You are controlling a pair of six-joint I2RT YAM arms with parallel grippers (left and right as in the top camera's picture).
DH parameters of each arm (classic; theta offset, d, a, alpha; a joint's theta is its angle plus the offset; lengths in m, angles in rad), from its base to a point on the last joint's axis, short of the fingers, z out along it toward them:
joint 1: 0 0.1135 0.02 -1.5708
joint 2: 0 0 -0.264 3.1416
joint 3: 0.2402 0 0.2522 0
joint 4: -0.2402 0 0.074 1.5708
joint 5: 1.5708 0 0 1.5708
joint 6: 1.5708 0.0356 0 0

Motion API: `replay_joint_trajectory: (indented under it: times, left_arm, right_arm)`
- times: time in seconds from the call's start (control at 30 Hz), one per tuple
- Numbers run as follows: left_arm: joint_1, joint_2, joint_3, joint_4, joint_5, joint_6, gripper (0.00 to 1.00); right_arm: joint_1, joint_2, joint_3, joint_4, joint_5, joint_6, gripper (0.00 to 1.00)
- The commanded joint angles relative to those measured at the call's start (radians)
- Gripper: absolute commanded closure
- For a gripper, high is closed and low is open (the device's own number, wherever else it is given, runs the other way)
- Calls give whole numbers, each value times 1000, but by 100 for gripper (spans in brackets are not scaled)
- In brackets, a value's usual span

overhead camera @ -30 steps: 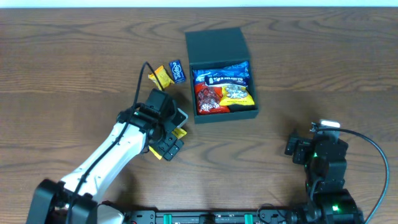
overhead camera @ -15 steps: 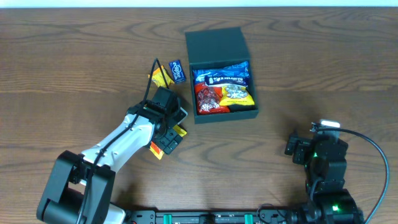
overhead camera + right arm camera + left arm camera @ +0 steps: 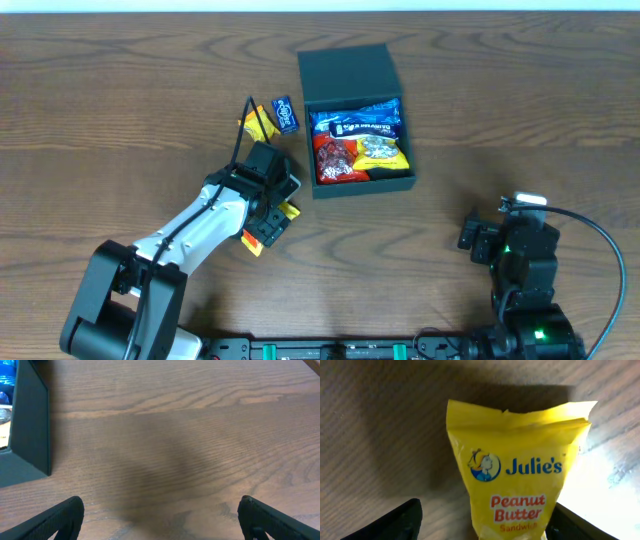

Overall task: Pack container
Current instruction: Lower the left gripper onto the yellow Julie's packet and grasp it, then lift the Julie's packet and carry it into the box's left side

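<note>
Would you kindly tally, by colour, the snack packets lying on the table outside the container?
Blue: 1, the blue packet.
Yellow: 2, the yellow packet beside it and the Julie's packet at the left gripper.
Total outside the container: 3.

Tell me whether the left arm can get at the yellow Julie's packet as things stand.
Probably yes. The left tool hangs right over the Julie's packet, one finger on each side, jaws apart, and nothing lies on it.
</note>
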Motion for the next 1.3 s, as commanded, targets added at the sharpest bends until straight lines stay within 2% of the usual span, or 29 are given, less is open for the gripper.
replay_joint_trajectory:
  times: [0.0, 0.2, 0.3, 0.57, 0.87, 1.0, 1.13, 1.27]
  left_arm:
    - [8, 15, -36, 21, 7, -26, 22]
    - [8, 15, -76, 72, 57, -31, 34]
    - [8, 15, -76, 87, 63, -50, 46]
    - [8, 14, -74, 92, 47, -108, 53]
    - [8, -18, -64, 91, 47, -193, 71]
    - [7, -20, -45, 83, 48, -262, 71]
    - [7, -20, -6, 60, 51, -379, 76]
    - [7, -20, 61, 13, 51, -480, 75]
  right_arm:
    - [-5, -2, -4, -1, 7, 12, 1]
    - [-5, -2, -4, -1, 7, 12, 1]
    - [-5, -2, -4, -1, 7, 12, 1]
    - [-5, -2, -4, -1, 7, 12, 1]
    - [-5, -2, -4, -1, 7, 12, 1]
    - [-5, -2, -4, -1, 7, 12, 1]
    - [-5, -1, -4, -1, 7, 12, 1]
    - [-5, -2, -4, -1, 7, 12, 1]
